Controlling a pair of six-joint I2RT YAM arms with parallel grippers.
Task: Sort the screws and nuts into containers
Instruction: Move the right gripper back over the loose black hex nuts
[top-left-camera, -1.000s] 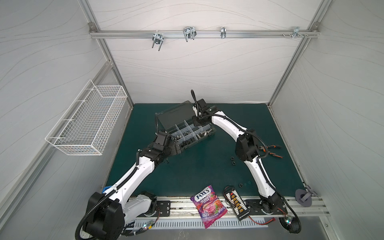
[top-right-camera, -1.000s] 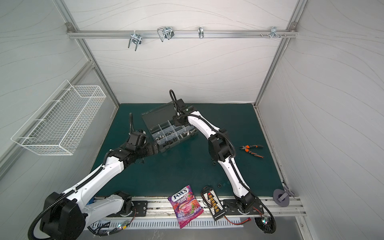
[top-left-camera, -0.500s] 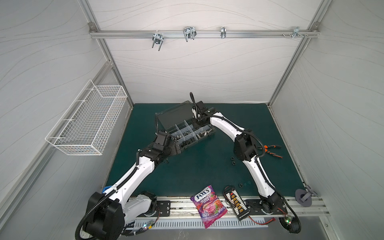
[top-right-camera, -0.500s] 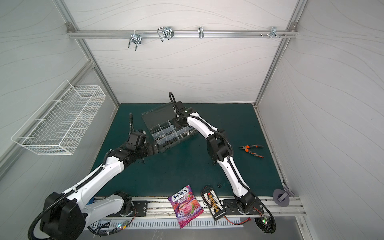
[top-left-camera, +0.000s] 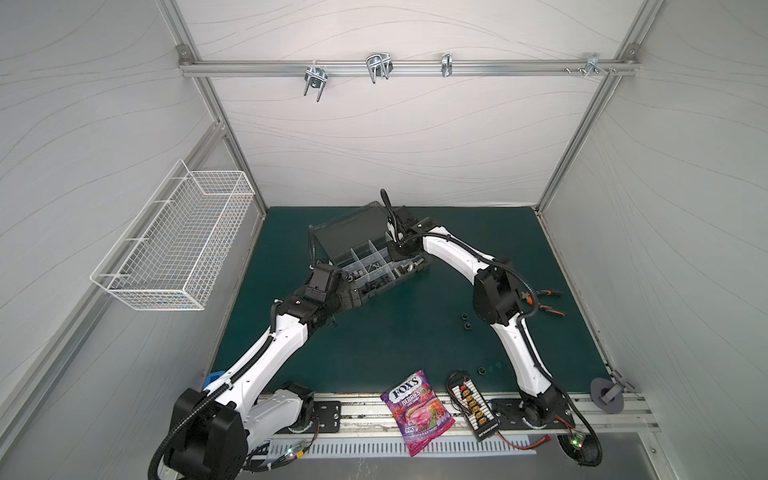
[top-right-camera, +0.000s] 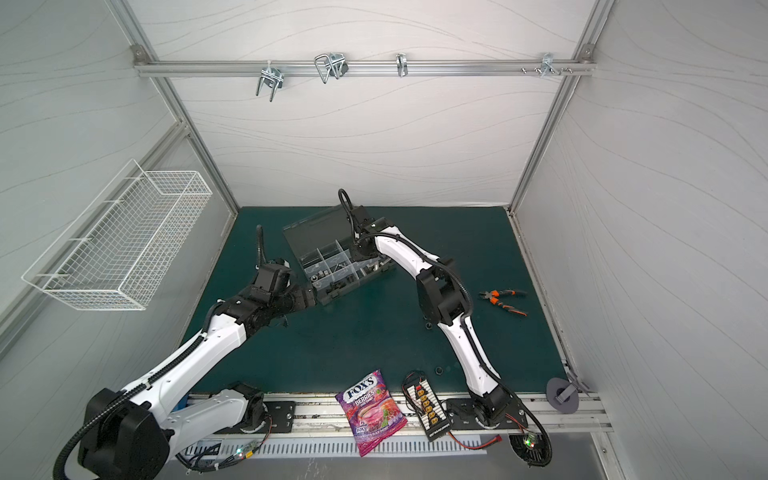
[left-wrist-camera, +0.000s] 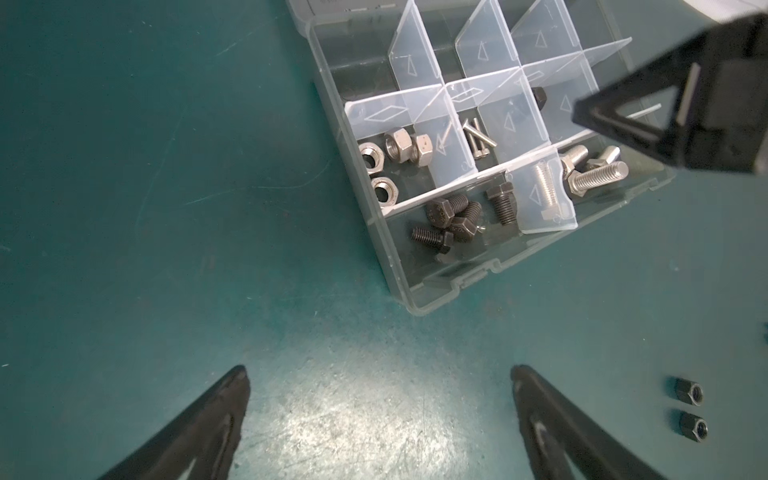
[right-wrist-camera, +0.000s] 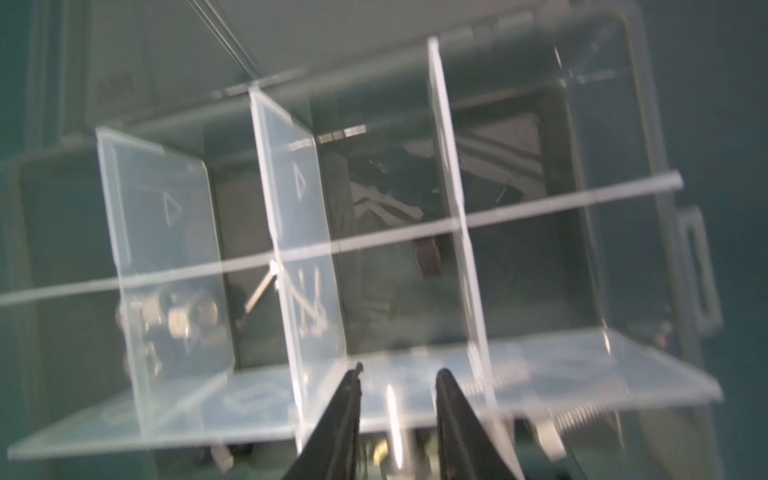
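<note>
The smoky organizer box (top-left-camera: 376, 232) (top-right-camera: 328, 232) lies open at mid-mat. Its containers (left-wrist-camera: 415, 291) hold silver nuts (left-wrist-camera: 395, 145), thin screws (left-wrist-camera: 478, 139), black bolts (left-wrist-camera: 449, 216) and silver bolts (left-wrist-camera: 594, 174). My right gripper (right-wrist-camera: 400, 370) (top-left-camera: 395, 249) hangs over the box's middle compartments, jaws slightly open. A thin bright streak shows in the gap, too blurred to name. My left gripper (left-wrist-camera: 378, 370) (top-left-camera: 357, 297) stands wide open and empty over bare mat by the box's near corner. Two black nuts (left-wrist-camera: 690, 392) (top-left-camera: 466, 322) lie loose on the mat.
Another small black nut (top-left-camera: 482, 370) lies near the front edge. Orange-handled pliers (top-left-camera: 544, 301) lie at the right. A candy bag (top-left-camera: 417, 411) and a connector board (top-left-camera: 473, 409) sit at the front rail. A white wire basket (top-left-camera: 174, 241) hangs on the left wall.
My right gripper's jaws are slightly open above the box, and that arm has barely moved. The left arm has not moved.
</note>
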